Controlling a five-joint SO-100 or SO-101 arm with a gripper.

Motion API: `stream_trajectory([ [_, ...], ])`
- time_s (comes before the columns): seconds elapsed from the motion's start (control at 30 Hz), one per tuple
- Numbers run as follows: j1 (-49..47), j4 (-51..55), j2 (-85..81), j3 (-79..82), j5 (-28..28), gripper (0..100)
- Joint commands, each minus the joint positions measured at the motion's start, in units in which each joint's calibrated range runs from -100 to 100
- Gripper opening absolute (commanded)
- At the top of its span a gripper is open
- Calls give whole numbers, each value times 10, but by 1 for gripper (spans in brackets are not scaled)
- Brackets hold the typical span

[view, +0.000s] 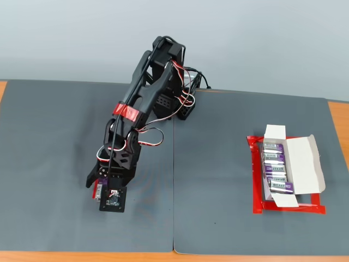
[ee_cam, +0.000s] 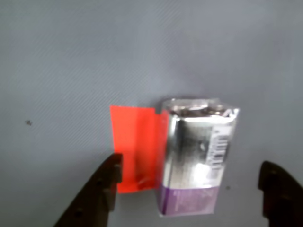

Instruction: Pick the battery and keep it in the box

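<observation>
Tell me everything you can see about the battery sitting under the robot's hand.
In the wrist view the battery is a shiny silver metal block with a purple band at its near end, a barcode printed along one side and terminals on the far end. It lies flat on the grey mat, its left edge overlapping a red tape patch. The gripper hangs above with jaws spread wide on either side, not touching it. The fixed view mostly hides it behind the arm.

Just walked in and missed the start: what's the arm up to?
The arm has its gripper open over a battery lying on the grey mat, beside a red tape patch. The fingers straddle the battery without touching it. Across the mat, the white box sits open with several batteries already inside.
</observation>
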Motion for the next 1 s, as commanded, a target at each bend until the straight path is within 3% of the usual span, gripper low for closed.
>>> stream_trajectory([
  [0.0, 10, -6, -6, -22, 0, 32],
  [0.97, 27, -1, 21, -30, 1, 30],
])
